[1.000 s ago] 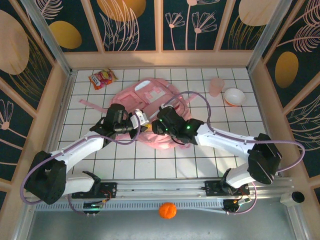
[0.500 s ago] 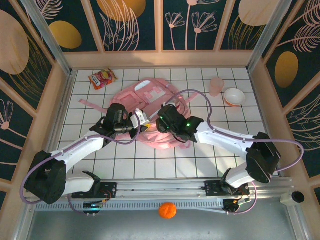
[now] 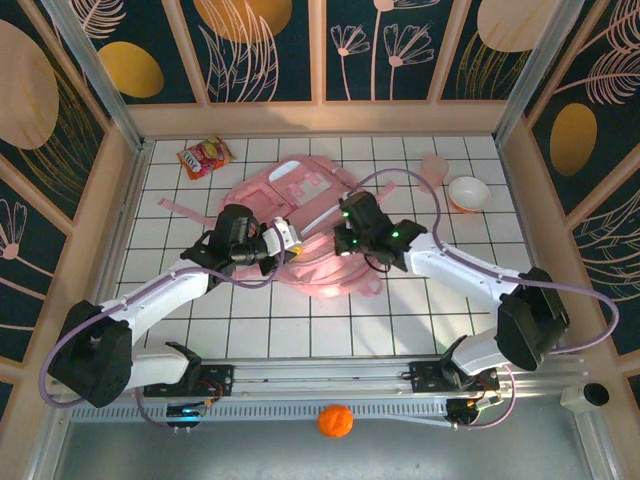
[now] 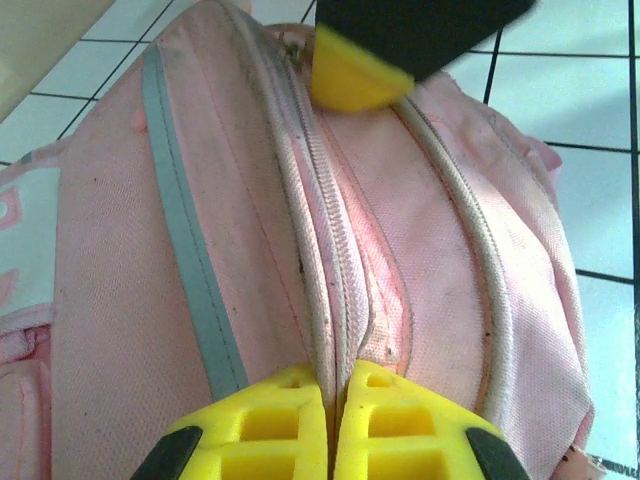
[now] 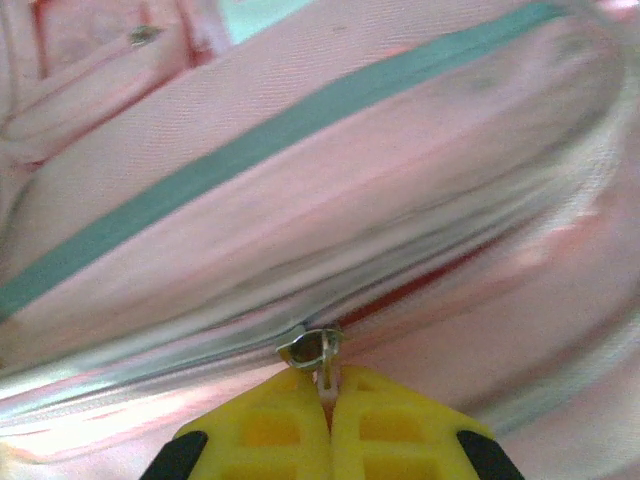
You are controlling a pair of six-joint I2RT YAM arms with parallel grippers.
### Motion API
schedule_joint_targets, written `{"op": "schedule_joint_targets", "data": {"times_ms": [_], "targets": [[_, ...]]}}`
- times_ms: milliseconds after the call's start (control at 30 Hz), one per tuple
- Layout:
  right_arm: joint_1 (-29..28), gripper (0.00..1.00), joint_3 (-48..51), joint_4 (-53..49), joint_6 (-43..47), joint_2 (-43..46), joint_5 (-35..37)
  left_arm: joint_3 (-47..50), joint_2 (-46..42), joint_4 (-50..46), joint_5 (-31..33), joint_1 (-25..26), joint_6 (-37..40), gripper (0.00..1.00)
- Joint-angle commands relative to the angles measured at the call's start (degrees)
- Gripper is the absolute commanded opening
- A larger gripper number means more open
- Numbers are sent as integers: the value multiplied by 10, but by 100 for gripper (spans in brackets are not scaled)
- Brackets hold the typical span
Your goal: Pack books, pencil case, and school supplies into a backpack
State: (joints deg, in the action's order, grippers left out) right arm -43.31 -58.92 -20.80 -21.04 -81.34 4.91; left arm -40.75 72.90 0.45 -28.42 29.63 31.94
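Right wrist view: the right pincer (image 5: 328, 405) is closed, fingers together, clamped on the metal zipper pull (image 5: 312, 347) of the pink backpack (image 5: 300, 200), which lies directly ahead. Left wrist view: the left pincer (image 4: 335, 410) is closed, pinching the backpack's zipper seam at its fingertips.

Overhead view from behind; both wrist close-ups on the backpack (image 3: 300, 188).

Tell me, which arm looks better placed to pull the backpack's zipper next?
Right. The right end effector is shut on the zipper pull; the left end effector only pinches the backpack seam, probably steadying it.
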Motion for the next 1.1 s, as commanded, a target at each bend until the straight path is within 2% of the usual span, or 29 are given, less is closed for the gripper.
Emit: {"op": "schedule_joint_targets", "data": {"times_ms": [0, 100, 133, 200, 267, 333, 400, 533, 600, 667, 767, 833, 933, 1000, 1067], "targets": [[24, 0, 23, -9, 49, 19, -31, -20, -18, -41, 47, -25, 26, 0], [15, 0, 47, 30, 58, 22, -94, -7, -33, -38, 71, -32, 9, 0], [10, 0, 57, 50, 57, 22, -113, -5, -38, -31, 70, -32, -6, 6], [1, 0, 70, 80, 52, 20, -135, -2, -44, -28, 58, -32, -49, 30], [-5, 0, 77, 98, 46, 20, -134, -3, -52, -24, 52, -31, -118, 47], [-7, 0, 83, 111, 40, 22, -127, -2, -64, -16, 56, -32, -212, 57], [-8, 0, 89, 125, 34, 24, -126, 5, -86, -2, 103, -31, -342, 65], [-11, 0, 99, 145, 28, 24, -138, 19, -133, -24, 218, -32, -553, 67], [-17, 0, 105, 156, 23, 21, -135, 22, -141, -81, 304, -32, -658, 64], [-23, 0, 107, 163, 19, 18, -131, 19, -121, -118, 339, -37, -678, 62], [-31, 0, 110, 169, 15, 9, -126, 2, -66, -136, 316, -44, -687, 64], [-39, 0, 110, 172, 12, 5, -125, -6, -32, -126, 289, -44, -704, 65], [-53, 0, 115, 178, 6, 4, -117, -6, 11, -102, 284, -47, -727, 69], [-60, 0, 121, 186, 0, 5, -117, -2, 36, -80, 276, -52, -737, 63], [-65, 0, 123, 190, -4, 5, -113, -1, 57, -61, 264, -54, -743, 53]]}}
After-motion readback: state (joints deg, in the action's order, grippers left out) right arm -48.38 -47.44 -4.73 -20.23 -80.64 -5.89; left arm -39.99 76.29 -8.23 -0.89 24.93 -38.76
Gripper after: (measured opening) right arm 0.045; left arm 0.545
